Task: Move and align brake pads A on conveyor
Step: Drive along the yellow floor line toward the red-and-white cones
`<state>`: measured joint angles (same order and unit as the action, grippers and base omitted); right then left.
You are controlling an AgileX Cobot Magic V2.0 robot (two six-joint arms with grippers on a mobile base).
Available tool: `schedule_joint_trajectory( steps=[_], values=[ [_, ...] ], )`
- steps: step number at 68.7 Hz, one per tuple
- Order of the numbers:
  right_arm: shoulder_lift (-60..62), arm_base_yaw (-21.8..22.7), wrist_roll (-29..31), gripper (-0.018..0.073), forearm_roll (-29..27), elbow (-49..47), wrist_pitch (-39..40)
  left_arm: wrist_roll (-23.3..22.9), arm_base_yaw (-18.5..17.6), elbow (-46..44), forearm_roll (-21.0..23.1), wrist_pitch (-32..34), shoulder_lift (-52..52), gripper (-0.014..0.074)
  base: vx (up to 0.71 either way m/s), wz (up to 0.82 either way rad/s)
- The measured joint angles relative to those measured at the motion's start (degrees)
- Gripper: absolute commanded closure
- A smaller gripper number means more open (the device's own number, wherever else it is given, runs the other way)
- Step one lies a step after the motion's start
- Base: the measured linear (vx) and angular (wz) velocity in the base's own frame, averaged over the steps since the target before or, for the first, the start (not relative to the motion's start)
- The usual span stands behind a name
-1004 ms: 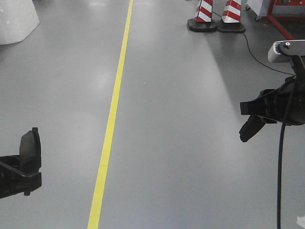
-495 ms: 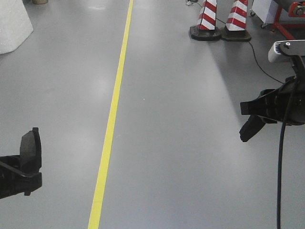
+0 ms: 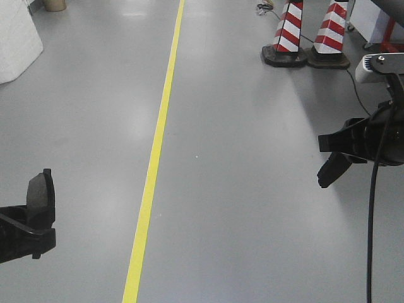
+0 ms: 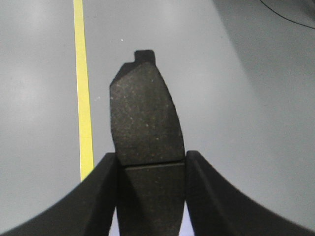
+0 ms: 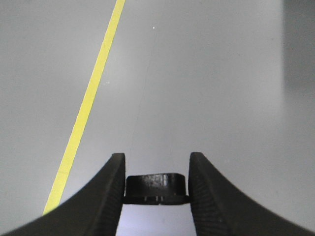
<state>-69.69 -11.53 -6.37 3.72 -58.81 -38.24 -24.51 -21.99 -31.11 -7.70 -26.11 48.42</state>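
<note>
1. We see the left gripper [image 3: 28,218] low at the left edge of the front view, held out above the grey floor [image 3: 252,189], with its arm reaching in from the left.
2. The right gripper [image 3: 334,158] sits higher at the right edge. Its arm comes in from the right, a black cable [image 3: 370,240] hangs down before it, and a white camera housing [image 3: 382,66] is just above it.
3. We find no brand, label or writing that we can read in any view.
4. The left jaws are closed on a brake pad [image 4: 146,123]. The pad stands upright between them and sticks out past the tips; its speckled dark face and the centre groove show in the left wrist view.
5. The right jaws clamp a second brake pad [image 5: 156,188], seen edge-on as a dark flat piece between the two fingers.
6. A yellow line [image 3: 158,145] runs along the floor between the two arms. Two red-and-white cones [image 3: 309,38] stand far behind, near the right arm's side.
7. The conveyor is not in view, so both pads are held in the air over the floor.
</note>
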Motion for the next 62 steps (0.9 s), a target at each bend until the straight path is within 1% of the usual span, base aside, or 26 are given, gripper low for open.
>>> schedule_joint_trajectory(
  steps=[62],
  values=[
    [0.0, 0.0, 0.0, 0.0555, 0.0, 0.0, 0.0, 0.0, 0.0, 0.0, 0.0, 0.0, 0.0, 0.0594, 0.56, 0.02]
  ],
)
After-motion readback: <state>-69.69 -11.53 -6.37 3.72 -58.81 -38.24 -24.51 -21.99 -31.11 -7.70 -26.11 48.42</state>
